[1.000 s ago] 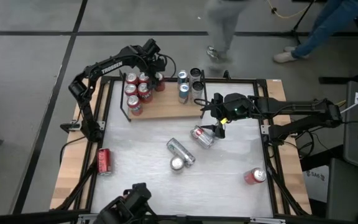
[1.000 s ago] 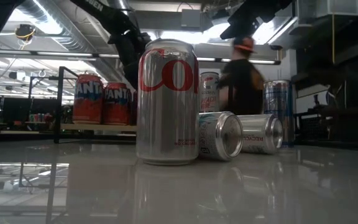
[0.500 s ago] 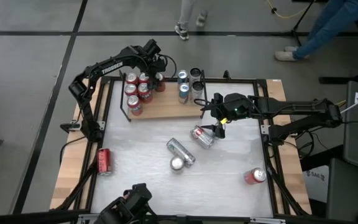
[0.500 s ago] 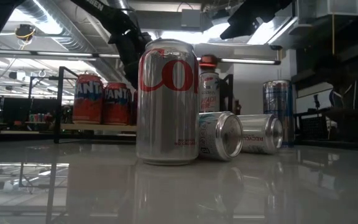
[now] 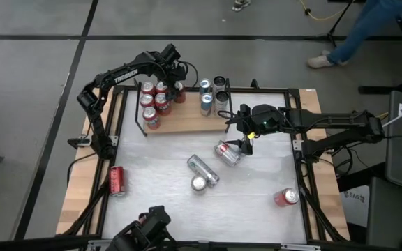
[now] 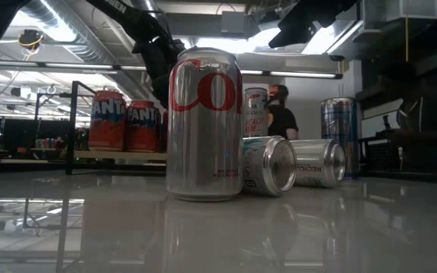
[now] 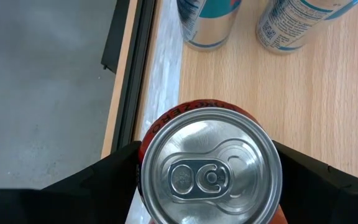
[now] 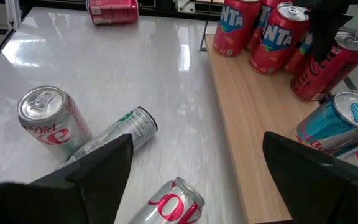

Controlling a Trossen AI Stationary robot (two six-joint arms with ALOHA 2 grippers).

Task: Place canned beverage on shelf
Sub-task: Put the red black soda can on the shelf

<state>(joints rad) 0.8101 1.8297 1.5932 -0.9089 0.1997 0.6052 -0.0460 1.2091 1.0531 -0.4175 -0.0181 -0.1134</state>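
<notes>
The shelf [image 5: 187, 120] is a light wooden board with black rails at the table's far edge. Several red cans [image 5: 153, 102] and blue-and-silver cans [image 5: 206, 104] stand upright on it. My left gripper [image 5: 178, 87] reaches down over one red can [image 7: 210, 168], which stands upright on the board [image 7: 291, 93] near its edge. One dark finger [image 7: 107, 180] is on each side of that can. My right gripper [image 8: 197, 140] hangs open over the table's middle, above a lying silver-and-red can [image 5: 227, 152], with nothing between its fingers. My left gripper comes at the red can from above, slanting down, one finger [image 7: 312, 180] at each side of its wall [image 7: 146, 149]. The can's top hides the gaps, so I cannot tell whether the fingers touch it. The can rests on the shelf board on its base.
On the white tabletop an upright Diet Coke can [image 5: 199, 183] stands beside a lying silver can [image 5: 204, 169]. A red can [image 5: 286, 197] lies near the right edge, another [image 5: 116, 180] near the left edge. A person [image 5: 368, 28] stands beyond the far edge.
Neither arm nor any can has visibly moved. A person beyond the table's far edge has walked out of the high view.
</notes>
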